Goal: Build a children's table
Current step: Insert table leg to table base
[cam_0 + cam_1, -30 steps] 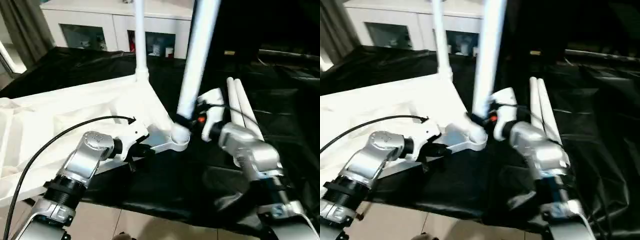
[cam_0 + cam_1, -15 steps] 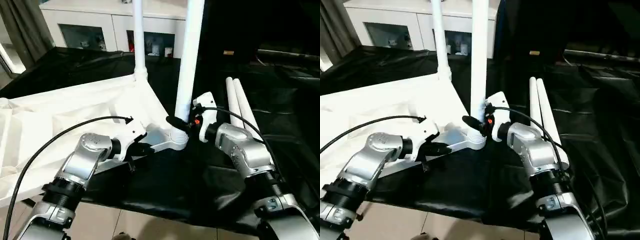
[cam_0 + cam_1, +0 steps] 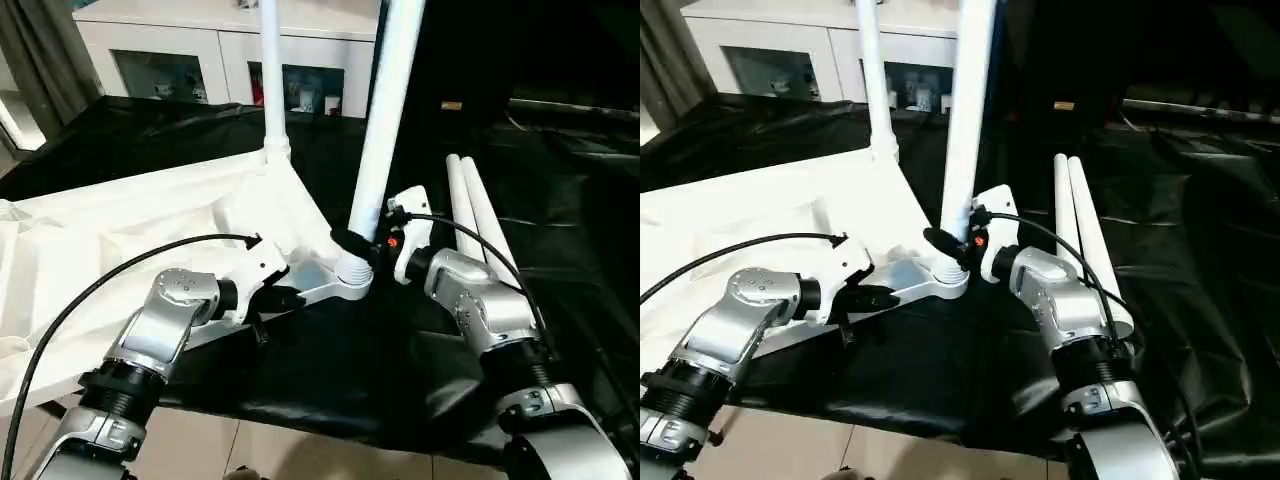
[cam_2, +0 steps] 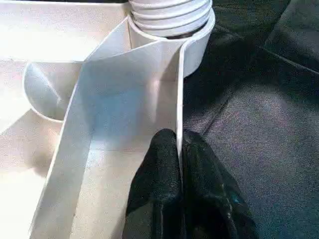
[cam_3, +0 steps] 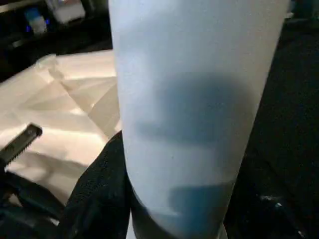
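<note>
Tabletop (image 3: 130, 230) lies underside up on black sheet (image 3: 330, 370), ribs showing, over the L half of the work area. Near corner socket (image 3: 352, 285) points toward the R arm.

L gripper (image 3: 283, 298): fingers pinched tight on the thin edge wall of tabletop, just short of that corner socket. In L wrist view the two black fingertips (image 4: 164, 164) sit one on each side of the wall, touching it, w/ the threaded collar of the socket (image 4: 172, 17) straight ahead of them. Closed on the rim, no gap seen.

R gripper (image 3: 352, 243): wrapped round the low end of a leg (image 3: 385, 110), right above the socket. Jaws about half spread, filled by the tube; R wrist view has the leg (image 5: 199, 99) right in front of the lens, a dark finger (image 5: 102, 199) against its side. Leg stands in the socket, leaning slightly away from vertical, top out of frame.

Second leg (image 3: 270, 70) upright in far corner socket, apart from both grippers.

Two spare legs (image 3: 475, 220) lie side by side, touching, on the sheet just beyond the R forearm.

White glass-door cabinet (image 3: 200, 60) behind.
</note>
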Motion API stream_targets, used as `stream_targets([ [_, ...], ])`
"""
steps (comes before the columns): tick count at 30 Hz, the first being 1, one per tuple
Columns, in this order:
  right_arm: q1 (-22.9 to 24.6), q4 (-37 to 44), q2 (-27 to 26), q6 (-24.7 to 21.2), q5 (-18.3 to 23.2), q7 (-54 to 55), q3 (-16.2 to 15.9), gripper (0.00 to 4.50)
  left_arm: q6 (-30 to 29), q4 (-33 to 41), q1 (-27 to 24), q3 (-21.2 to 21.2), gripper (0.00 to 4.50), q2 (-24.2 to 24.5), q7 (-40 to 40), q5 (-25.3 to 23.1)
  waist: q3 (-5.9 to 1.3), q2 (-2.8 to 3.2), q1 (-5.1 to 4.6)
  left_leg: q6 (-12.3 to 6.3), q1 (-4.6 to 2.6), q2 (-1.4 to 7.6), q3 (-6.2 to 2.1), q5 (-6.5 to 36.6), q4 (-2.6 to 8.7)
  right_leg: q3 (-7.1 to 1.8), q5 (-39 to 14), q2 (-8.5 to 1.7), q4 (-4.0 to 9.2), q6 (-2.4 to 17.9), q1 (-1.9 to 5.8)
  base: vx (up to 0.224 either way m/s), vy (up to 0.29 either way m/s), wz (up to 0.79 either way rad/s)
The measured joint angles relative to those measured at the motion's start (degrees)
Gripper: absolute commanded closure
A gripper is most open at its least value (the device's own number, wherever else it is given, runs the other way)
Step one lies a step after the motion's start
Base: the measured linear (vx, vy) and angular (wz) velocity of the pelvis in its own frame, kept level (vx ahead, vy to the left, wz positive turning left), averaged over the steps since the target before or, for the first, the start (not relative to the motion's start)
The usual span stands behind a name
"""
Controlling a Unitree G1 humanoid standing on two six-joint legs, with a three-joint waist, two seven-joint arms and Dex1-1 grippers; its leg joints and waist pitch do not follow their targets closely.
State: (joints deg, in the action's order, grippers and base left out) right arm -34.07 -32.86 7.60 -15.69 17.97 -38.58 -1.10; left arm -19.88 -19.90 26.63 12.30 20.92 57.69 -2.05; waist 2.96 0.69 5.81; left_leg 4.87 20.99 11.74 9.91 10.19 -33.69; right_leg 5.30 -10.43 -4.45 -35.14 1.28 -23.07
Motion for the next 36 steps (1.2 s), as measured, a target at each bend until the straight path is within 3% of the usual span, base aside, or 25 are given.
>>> stream_targets([
  [8,2.73,-2.58,-1.24,6.28,2.26,-0.59,2.64,2.59,0.55,-1.72,1.01,0.56,4.5,-0.59,-0.49,-0.08,-0.07,-0.01,0.19,0.0,-0.07,0.0,0.0,0.0,-0.02,0.0,0.03,0.0,0.01,0.04,0.14,0.0,0.0,0.0],
  [17,6.5,-2.03,-1.58,15.87,-1.43,-0.4,0.34,2.59,1.64,-3.49,1.63,1.18,4.5,-1.01,-0.59,-0.21,-0.51,0.44,0.73,0.0,-0.11,0.0,0.0,0.0,-0.03,0.0,0.02,0.0,0.09,0.03,0.21,0.0,0.0,0.0],
  [27,3.97,-1.57,0.93,14.57,-6.43,-2.63,-3.93,2.59,4.81,-4.13,1.87,2.82,4.5,0.14,-0.48,-1.64,-0.83,-0.04,0.6,0.0,-0.39,0.01,-0.04,0.01,0.0,0.03,-0.14,0.0,0.09,-0.23,0.27,0.0,0.0,0.0],
  [36,2.97,-2.23,3.37,12.19,-6.55,-8.27,-5.07,2.59,4.87,-4.17,1.94,3.41,4.5,0.63,1.03,-1.64,-1.22,-0.75,0.7,0.01,-0.58,0.01,-0.03,0.01,0.08,0.02,-0.17,0.01,0.14,-0.22,0.45,0.0,0.0,0.0],
])
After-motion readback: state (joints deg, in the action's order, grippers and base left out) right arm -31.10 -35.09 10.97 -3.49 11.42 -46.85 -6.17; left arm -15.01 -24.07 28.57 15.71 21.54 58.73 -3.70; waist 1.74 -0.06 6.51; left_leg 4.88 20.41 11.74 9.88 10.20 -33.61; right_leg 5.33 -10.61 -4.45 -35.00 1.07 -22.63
